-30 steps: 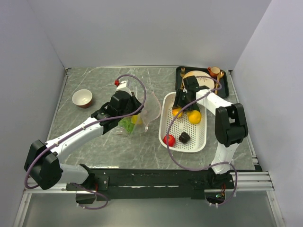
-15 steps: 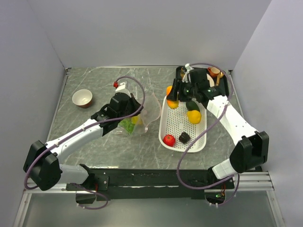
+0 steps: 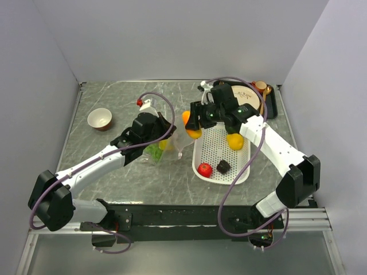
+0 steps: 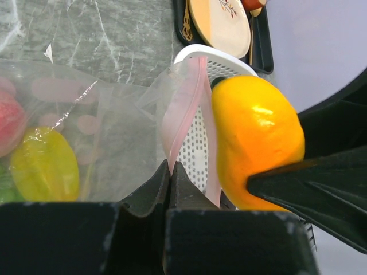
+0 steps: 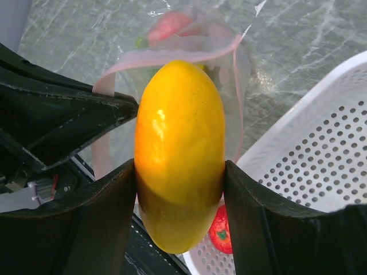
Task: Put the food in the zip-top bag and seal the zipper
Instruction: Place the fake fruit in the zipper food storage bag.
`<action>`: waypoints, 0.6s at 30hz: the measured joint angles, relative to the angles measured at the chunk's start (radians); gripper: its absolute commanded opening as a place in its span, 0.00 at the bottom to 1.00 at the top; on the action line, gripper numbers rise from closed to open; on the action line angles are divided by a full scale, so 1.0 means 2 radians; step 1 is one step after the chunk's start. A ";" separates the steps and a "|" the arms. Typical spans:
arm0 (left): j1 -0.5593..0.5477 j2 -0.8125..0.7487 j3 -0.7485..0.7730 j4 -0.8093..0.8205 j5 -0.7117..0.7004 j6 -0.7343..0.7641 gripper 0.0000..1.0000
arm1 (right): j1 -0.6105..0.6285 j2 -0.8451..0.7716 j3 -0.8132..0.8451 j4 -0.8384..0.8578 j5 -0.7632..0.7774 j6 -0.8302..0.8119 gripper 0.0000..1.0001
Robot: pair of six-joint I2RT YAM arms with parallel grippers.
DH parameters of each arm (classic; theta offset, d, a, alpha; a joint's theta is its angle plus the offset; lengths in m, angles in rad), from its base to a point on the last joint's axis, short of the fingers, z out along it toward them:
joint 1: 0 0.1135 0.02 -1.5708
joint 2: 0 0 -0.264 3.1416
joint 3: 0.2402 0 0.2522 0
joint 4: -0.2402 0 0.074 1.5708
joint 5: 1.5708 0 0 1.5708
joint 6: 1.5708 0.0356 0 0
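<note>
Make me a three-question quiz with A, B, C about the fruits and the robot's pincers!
1. Where is the red tomato? A on a chair; B in a drawer; C in the white basket.
2. What colour is the mango in the right pincer? A orange; B blue; C purple.
3. The left pincer is: A wide open; B shut on the zipper; C holding a pencil.
1 C: it lies in there beside the small dark piece.
2 A: the right wrist view shows its orange skin.
3 B: its jaws pinch the pink strip of the zip-top bag.
</note>
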 measured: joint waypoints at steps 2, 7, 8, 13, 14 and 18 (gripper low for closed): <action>0.000 0.000 0.000 0.002 0.001 0.000 0.01 | 0.002 0.009 0.008 0.001 -0.002 0.000 0.39; 0.000 0.000 0.000 0.002 0.003 0.000 0.01 | 0.008 0.044 0.027 -0.008 -0.002 -0.001 0.39; 0.000 0.000 0.000 0.002 0.003 0.000 0.01 | 0.011 0.052 0.032 -0.014 0.000 -0.003 0.39; 0.000 0.000 0.000 0.002 0.002 -0.001 0.01 | 0.024 0.062 0.037 -0.036 0.011 -0.014 0.41; 0.000 0.000 0.000 0.002 0.002 -0.001 0.01 | 0.025 0.061 0.037 -0.038 0.011 -0.017 0.41; 0.000 0.000 0.000 0.002 0.002 -0.001 0.01 | 0.027 0.059 0.037 -0.038 0.012 -0.019 0.42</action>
